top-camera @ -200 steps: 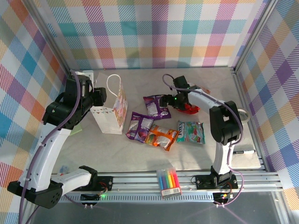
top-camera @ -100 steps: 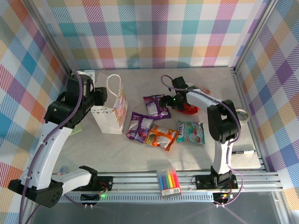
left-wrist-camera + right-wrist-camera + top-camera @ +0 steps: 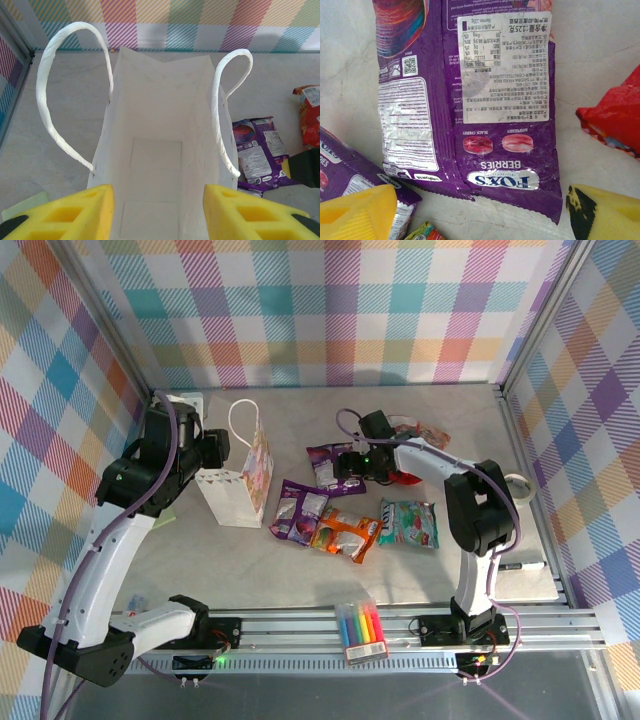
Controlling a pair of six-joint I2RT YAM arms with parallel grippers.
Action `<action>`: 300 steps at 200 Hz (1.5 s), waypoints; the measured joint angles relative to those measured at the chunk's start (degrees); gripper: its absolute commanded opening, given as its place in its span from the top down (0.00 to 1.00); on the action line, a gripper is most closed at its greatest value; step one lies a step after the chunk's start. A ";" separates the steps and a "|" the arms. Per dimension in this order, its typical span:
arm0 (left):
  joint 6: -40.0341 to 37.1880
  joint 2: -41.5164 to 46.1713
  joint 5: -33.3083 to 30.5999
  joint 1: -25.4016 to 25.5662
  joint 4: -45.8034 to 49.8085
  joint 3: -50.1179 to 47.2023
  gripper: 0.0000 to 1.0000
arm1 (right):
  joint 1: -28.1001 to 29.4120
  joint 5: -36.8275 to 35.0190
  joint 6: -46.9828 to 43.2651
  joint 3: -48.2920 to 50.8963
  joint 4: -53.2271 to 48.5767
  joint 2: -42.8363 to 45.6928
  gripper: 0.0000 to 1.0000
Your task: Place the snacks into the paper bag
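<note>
The near end of the paper bag (image 3: 160,165) is cut off at the bottom of the left wrist view. There the left gripper (image 3: 156,210) straddles it with its yellow fingers (image 3: 75,212) apart, and I cannot tell whether they press on the bag's walls. The red packet (image 3: 408,476) lies largely under the right arm and runs off the edge of both wrist views, so its lie is hard to make out. The right gripper (image 3: 482,212) hangs with its jaws wide apart over the far purple packet (image 3: 490,100), hiding part of it from above. The bag stands upright at the left of the table (image 3: 300,580), mouth up. The mouth's long axis runs away from the left fingers toward the plaid back wall, with a cord handle on each long side. The far purple packet lies flat, back label up, its long axis running away from the right fingers and its sealed end toward them. The second purple packet (image 3: 300,511), the orange packet (image 3: 345,533) and the teal-and-white packet (image 3: 408,523) lie flat in a row right of the bag.
</note>
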State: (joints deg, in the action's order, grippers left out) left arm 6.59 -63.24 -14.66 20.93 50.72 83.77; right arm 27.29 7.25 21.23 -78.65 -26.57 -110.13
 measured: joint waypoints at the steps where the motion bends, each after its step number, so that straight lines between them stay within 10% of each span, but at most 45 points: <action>1: 0.00 0.00 -0.02 0.00 0.00 0.00 0.50 | 0.00 0.02 -0.02 0.00 0.00 -0.02 0.10; 203: -0.17 -0.50 -0.83 0.00 0.33 0.02 0.49 | -1.09 3.52 -0.52 -5.49 0.42 -8.57 0.08; 300: -0.17 -0.48 -0.83 0.00 0.37 0.26 0.48 | -0.70 3.10 0.79 -5.84 0.87 -9.70 0.47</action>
State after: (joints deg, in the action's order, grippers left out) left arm 6.42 -63.72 -15.49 20.93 51.09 84.03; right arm 26.59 10.35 22.02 -84.49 -25.69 -119.83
